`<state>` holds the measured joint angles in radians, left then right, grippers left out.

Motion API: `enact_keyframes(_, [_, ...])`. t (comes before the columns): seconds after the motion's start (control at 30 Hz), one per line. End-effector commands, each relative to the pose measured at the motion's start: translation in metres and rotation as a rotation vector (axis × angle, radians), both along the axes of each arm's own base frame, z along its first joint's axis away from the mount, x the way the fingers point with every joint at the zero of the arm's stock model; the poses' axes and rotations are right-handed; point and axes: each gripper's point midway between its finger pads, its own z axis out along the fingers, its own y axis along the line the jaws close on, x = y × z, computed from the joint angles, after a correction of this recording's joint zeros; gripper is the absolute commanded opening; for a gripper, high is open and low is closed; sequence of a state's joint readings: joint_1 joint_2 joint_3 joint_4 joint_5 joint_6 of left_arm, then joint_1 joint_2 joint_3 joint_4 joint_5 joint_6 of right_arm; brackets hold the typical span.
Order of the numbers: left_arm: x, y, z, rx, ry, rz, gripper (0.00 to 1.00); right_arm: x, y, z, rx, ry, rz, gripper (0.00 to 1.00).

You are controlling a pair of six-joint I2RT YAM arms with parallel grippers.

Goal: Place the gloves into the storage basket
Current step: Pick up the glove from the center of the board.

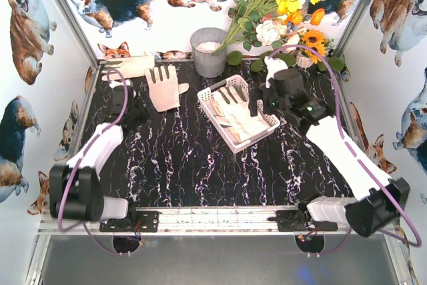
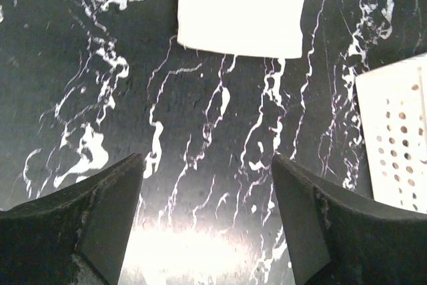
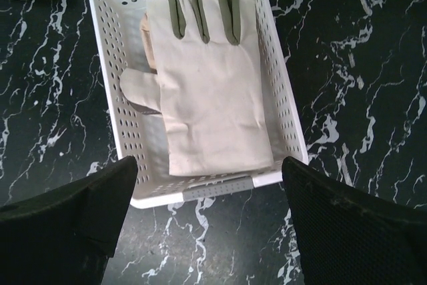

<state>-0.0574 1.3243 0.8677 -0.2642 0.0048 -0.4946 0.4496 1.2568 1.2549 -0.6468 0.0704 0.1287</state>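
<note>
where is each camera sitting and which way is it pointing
Top external: fixed above and behind the arms, looking down on the table; both arms show, bases at the bottom.
Left wrist: on the left arm, facing down at the table; the open left gripper frames the bottom edge.
Right wrist: on the right arm, facing down into the storage basket; the open right gripper sits at the bottom.
Shared: the right wrist and top views both show the basket with a glove inside.

Left tool (image 2: 207, 165) and right tool (image 3: 208, 168) both gape, empty.
</note>
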Motion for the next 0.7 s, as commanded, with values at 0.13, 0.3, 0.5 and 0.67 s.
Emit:
enact_keyframes(0.13, [0.07, 0.002, -0.016, -0.027, -0.038, 0.053, 0.58, -0.022, -0.006, 0.012, 0.139, -0.019, -0.016, 0.92])
enact_keyframes(0.3, [0.094, 0.008, -0.043, 0.002, 0.001, 0.079, 0.54, -0.036, -0.007, 0.015, 0.169, -0.015, -0.006, 0.91])
enact_keyframes(0.5, [0.107, 0.01, -0.074, -0.003, 0.042, 0.099, 0.52, -0.043, -0.012, 0.005, 0.167, 0.009, -0.016, 0.91])
enact_keyframes(0.67, [0.115, 0.011, -0.091, -0.033, 0.054, 0.105, 0.46, -0.048, -0.014, -0.003, 0.162, 0.04, -0.026, 0.9])
